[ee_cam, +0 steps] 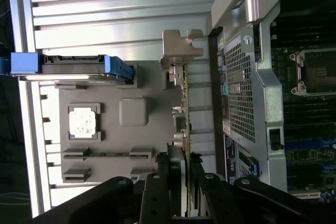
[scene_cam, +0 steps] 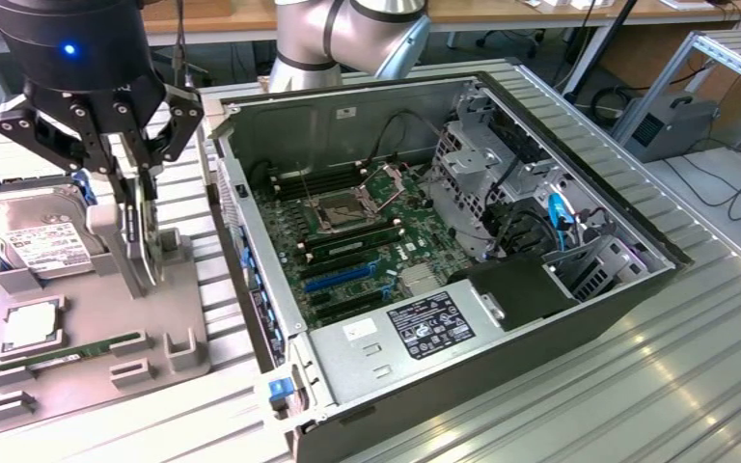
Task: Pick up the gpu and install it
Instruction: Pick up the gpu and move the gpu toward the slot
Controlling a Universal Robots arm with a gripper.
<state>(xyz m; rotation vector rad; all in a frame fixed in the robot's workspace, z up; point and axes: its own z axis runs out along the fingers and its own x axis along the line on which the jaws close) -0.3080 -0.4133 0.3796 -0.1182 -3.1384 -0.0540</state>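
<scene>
The gpu [scene_cam: 140,253] is a thin card held on edge above the grey fixture tray [scene_cam: 165,371], at the exterior view's left. In the wrist view the gpu [ee_cam: 186,108] appears edge-on, with its pale metal bracket [ee_cam: 181,51] at the far end. My gripper [scene_cam: 134,179] reaches straight down onto the card. Its dark fingers [ee_cam: 176,156] press on both sides of the board, so the gripper [ee_cam: 186,153] is shut on it. The card's lower edge is clear of the fixture.
On the tray lie a hard drive [scene_cam: 36,236] in a blue caddy, a CPU [scene_cam: 30,323] and a green RAM stick [scene_cam: 68,352]. The open computer case [scene_cam: 602,309] lies at the exterior view's right, its motherboard [scene_cam: 344,270] and card slots exposed.
</scene>
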